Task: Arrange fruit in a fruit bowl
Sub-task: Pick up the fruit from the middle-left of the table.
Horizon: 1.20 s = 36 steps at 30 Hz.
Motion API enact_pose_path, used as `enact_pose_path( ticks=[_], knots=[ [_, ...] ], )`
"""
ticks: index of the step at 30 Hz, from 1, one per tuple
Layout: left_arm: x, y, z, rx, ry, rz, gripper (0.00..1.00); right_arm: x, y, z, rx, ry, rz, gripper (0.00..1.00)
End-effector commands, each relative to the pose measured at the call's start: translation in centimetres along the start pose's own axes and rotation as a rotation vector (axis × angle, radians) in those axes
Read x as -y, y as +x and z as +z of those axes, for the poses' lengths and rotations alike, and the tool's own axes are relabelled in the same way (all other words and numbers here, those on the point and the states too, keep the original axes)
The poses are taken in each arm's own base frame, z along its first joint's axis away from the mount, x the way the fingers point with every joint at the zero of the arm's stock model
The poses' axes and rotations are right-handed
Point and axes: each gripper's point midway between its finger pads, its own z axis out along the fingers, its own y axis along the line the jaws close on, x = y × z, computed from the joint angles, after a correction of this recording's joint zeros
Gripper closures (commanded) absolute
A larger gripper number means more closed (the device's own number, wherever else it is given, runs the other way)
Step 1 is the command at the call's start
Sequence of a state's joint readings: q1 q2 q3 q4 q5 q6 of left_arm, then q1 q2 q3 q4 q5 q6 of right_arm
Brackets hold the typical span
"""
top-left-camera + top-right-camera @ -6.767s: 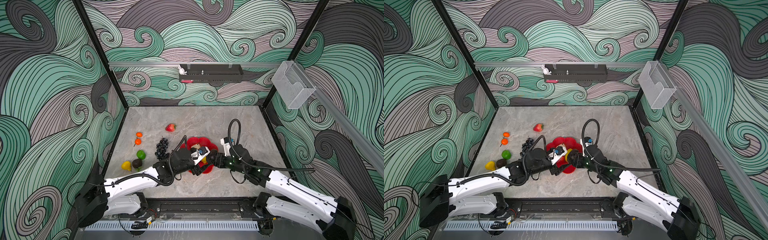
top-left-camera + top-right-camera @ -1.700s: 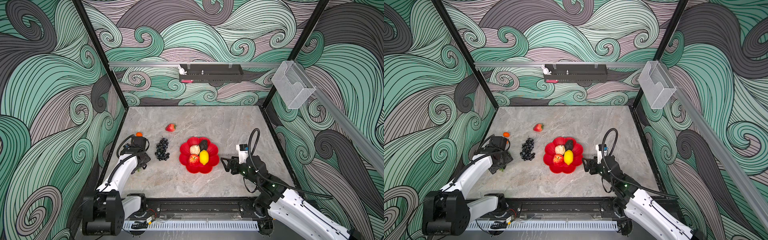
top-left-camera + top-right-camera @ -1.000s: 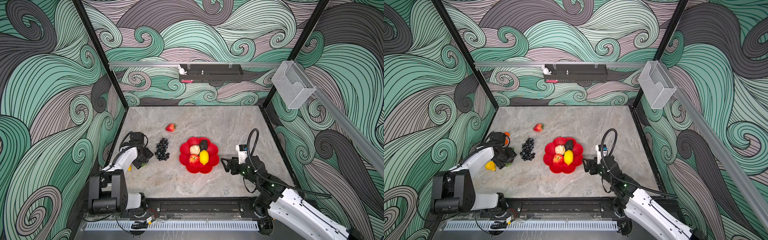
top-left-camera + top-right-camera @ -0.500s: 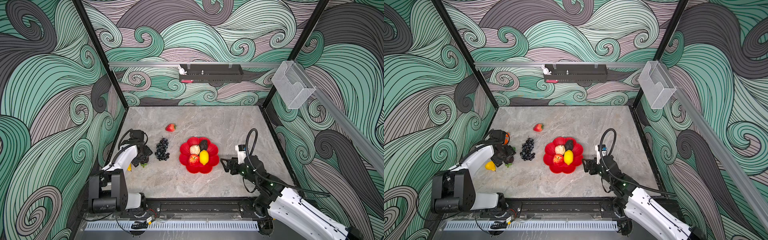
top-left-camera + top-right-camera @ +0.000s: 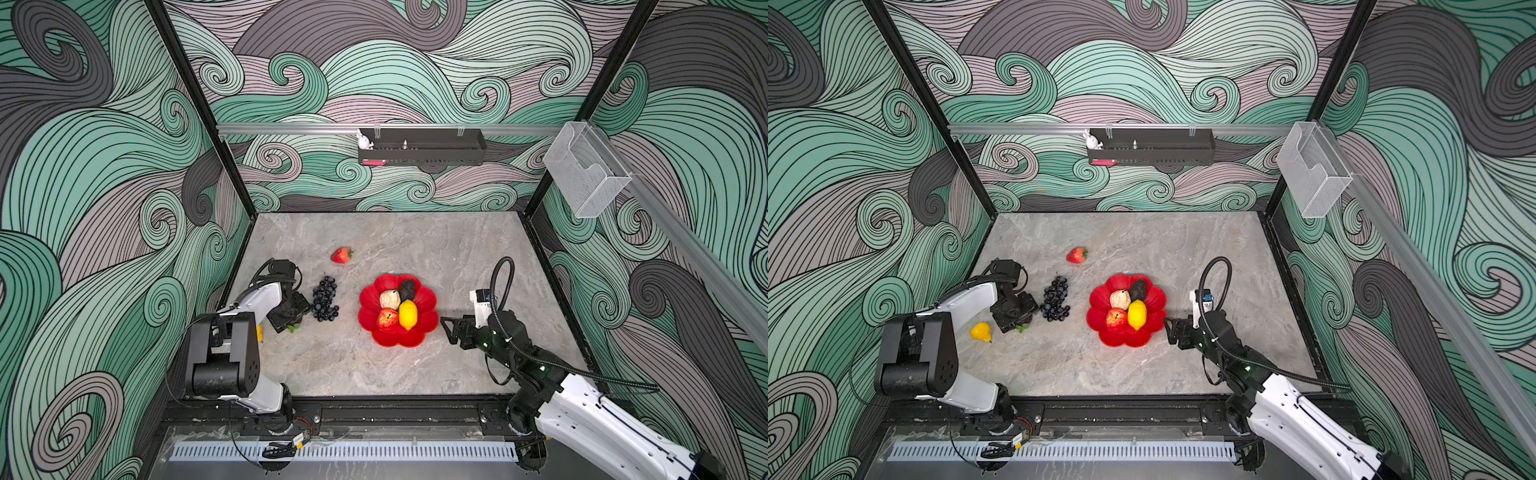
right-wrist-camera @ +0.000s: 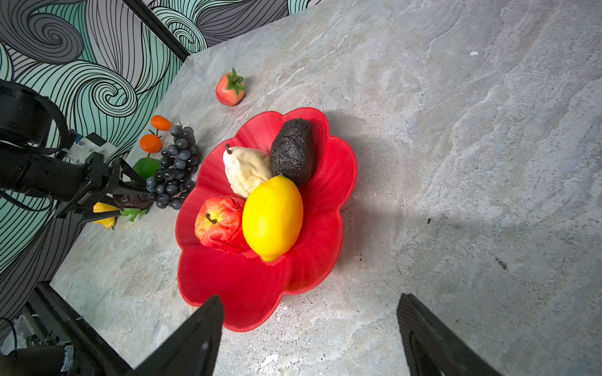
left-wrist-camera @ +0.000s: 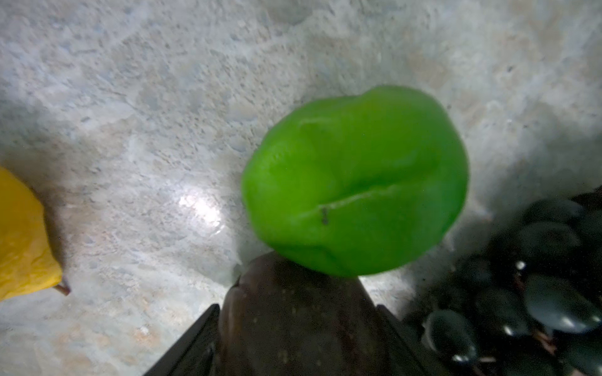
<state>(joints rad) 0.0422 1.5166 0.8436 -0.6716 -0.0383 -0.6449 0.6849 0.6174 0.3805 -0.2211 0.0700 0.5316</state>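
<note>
The red fruit bowl (image 5: 399, 338) (image 6: 244, 293) holds an apple (image 5: 387, 319), a lemon (image 5: 408, 314), a beige lumpy piece (image 5: 390, 299) and a dark avocado-like piece (image 5: 407, 289). On the table left of it lie the grape bunch (image 5: 325, 298), strawberry (image 5: 341, 255), lime (image 7: 355, 182), two oranges (image 6: 150, 143) and a yellow pear (image 5: 981, 331). My left gripper (image 5: 291, 320) (image 7: 298, 307) is low beside the grapes, closing on a dark brown fruit (image 7: 293, 325) that touches the lime. Open and holding nothing, my right gripper (image 5: 446, 328) (image 6: 309, 298) hovers at the bowl's right rim.
The left wall stands close behind the left arm. A black wall tray (image 5: 422, 151) hangs on the back wall and a clear mesh bin (image 5: 584, 174) on the right wall. Bare marble table (image 5: 415, 241) lies behind and to the right of the bowl.
My left gripper shifted from the bowl towards the grapes and now has the dark brown fruit between its fingers. The right arm has moved a little to the right and opened its gripper.
</note>
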Motion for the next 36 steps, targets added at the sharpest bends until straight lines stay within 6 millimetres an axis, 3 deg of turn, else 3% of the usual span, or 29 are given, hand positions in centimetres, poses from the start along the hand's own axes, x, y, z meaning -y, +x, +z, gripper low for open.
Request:
enact_pose_path(
  ticks=[1, 13, 21, 25, 29, 36],
  knots=[
    [0.7, -0.4, -0.4, 0.005, 0.016, 0.015, 0.3, 0.1, 0.1, 0.1, 0.007, -0.001, -0.003, 0.16],
    [1.4, 0.3, -1.3, 0.044, 0.093, -0.006, 0.46, 0.1, -0.2, 0.1, 0.017, 0.002, -0.001, 0.16],
    [2.0, 1.2, -6.6, 0.176, 0.289, -0.111, 0.5, -1.4, -1.3, -0.3, 0.03, -0.062, 0.033, 0.16],
    [3.6, 1.8, -10.0, 0.239, 0.485, -0.178, 0.51, -3.6, -2.1, -0.2, 0.039, -0.165, 0.072, 0.19],
    [5.9, 3.2, -12.1, 0.235, 0.653, -0.236, 0.51, -5.8, -2.9, 0.2, 0.04, -0.269, 0.151, 0.22],
    [12.8, 6.4, -15.2, 0.147, 0.921, -0.227, 0.51, -9.1, -3.3, 1.6, 0.053, -0.335, 0.218, 0.26]
  ],
)
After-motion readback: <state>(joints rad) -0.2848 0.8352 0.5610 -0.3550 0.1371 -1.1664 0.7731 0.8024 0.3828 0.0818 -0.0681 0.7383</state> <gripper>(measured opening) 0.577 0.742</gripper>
